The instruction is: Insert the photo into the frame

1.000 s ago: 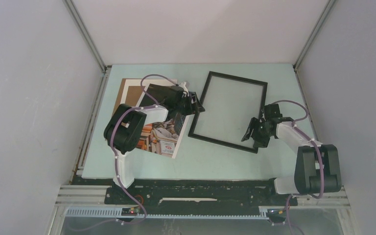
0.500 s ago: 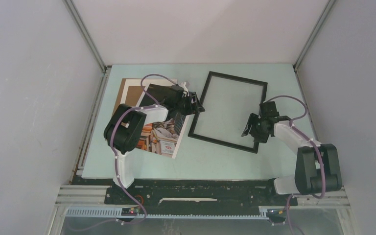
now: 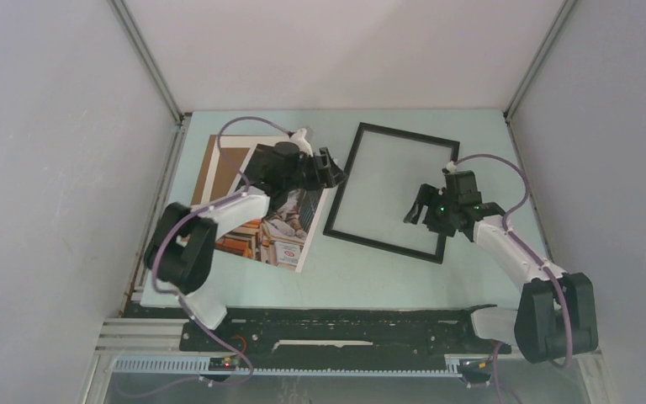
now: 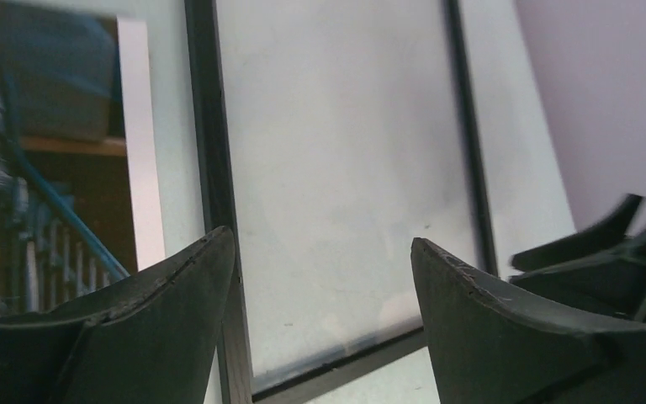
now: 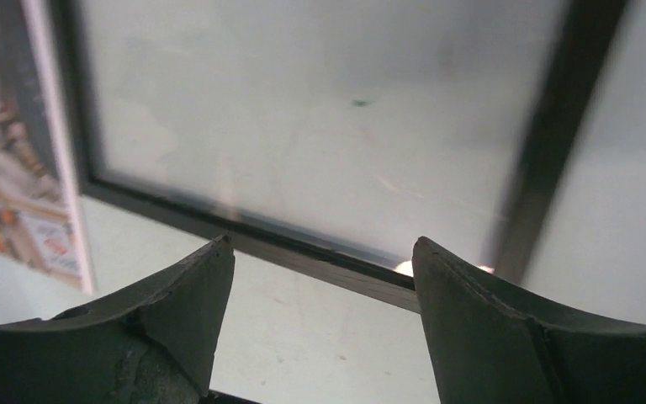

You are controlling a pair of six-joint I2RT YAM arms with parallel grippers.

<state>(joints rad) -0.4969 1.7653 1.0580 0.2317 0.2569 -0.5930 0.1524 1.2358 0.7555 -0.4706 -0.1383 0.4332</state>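
Nearest the arms' bases, the pale green table (image 3: 370,282) carries the photo (image 3: 282,236) on the left, lying flat and partly under the left arm. Its near corner points toward the bases. Just right of it, apart by a narrow strip of table, lies the frame (image 3: 384,246), turned a little askew, with only the table showing through its pane.

The right gripper (image 3: 415,209) hangs over the frame's near right part. From above, its fingers are hard to read. Its own wrist camera settles it: the right gripper (image 5: 321,244) is spread wide with nothing between the fingers, the frame's black edge (image 5: 547,143) and a strip of the photo (image 5: 8,168) below.

Farther back, the left gripper (image 3: 334,171) sits over the gap between photo and frame. The left wrist view shows its fingers wide apart and empty (image 4: 320,244), above the frame's left edge (image 4: 210,126), with the other gripper (image 4: 606,244) at the right.

Only the overhead view shows the brown board (image 3: 205,172), under the photo's far end.
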